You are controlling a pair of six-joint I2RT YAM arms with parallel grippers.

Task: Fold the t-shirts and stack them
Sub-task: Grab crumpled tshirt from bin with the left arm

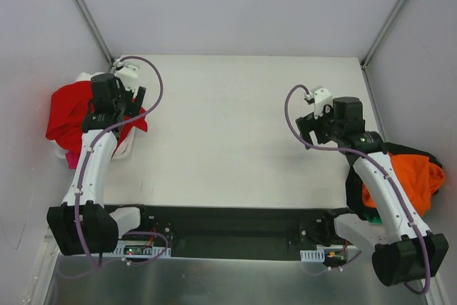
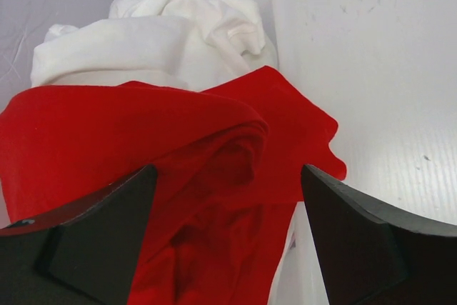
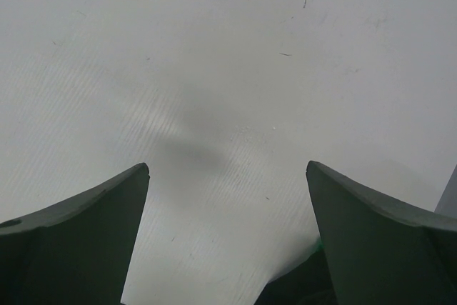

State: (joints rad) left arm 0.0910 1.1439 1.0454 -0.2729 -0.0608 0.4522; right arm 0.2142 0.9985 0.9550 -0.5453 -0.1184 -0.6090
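Left fingers: the left gripper [image 2: 227,173] is spread wide and holds nothing. Crumpled folds of cloth lie in the gap between its two dark fingers.
Right fingers: the right gripper [image 3: 227,166] is also spread wide and holds nothing, with only bare table [image 1: 228,126] beneath it.
Red t-shirt [image 2: 143,126]: bunched in a heap at the table's far left edge, lying over a white t-shirt [image 2: 157,41].
Other shirts: an orange t-shirt [image 1: 418,176] edged with dark cloth [image 1: 428,155] lies heaped at the right edge, beside the right arm.
Risk: closing here would likely pinch several red layers at once, or catch the white shirt underneath. Both would then drag out as a tangle.
Left arm pose: stretched forward and to the left, wrist tipped down over the heap.
Right arm pose: elbow bent, wrist hanging above the bare right half, close to the dark cloth by the orange shirt.
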